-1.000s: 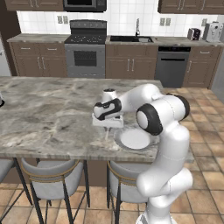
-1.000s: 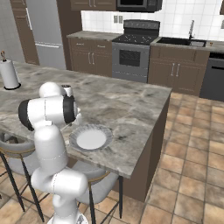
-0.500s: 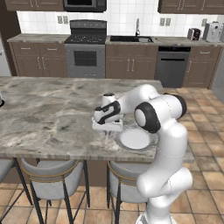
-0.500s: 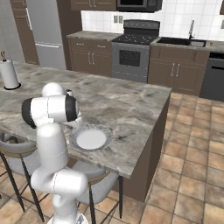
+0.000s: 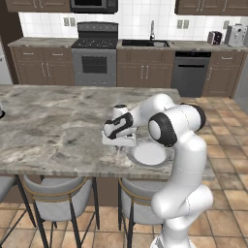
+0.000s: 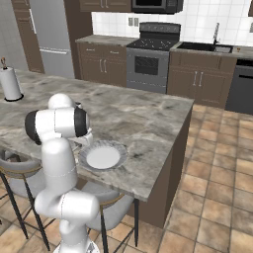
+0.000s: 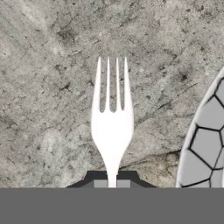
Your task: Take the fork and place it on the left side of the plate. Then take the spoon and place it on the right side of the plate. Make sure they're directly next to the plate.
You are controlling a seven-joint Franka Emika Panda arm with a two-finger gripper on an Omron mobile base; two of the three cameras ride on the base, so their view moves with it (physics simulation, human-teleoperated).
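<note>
My gripper (image 7: 112,181) is shut on the handle of the pale fork (image 7: 112,127), whose tines point away from the hand over the marbled counter. The plate (image 7: 209,144), with its grey cracked-pattern rim, lies just to the right of the fork in the hand view. In the left base view the gripper (image 5: 118,143) hangs close over the counter just left of the plate (image 5: 150,166), with the thin fork (image 5: 117,153) pointing down from it. From the right base camera the plate (image 6: 121,150) lies beside my arm. The spoon is out of view.
The island counter (image 5: 53,126) stretches wide to the left, and its near edge runs just in front of the plate. Grey stools (image 5: 58,198) stand under that edge. A paper towel roll (image 6: 10,84) stands at the far left of the counter.
The hand has sunk a little toward the counter with the fork still in its grip. The plate has stayed put.
</note>
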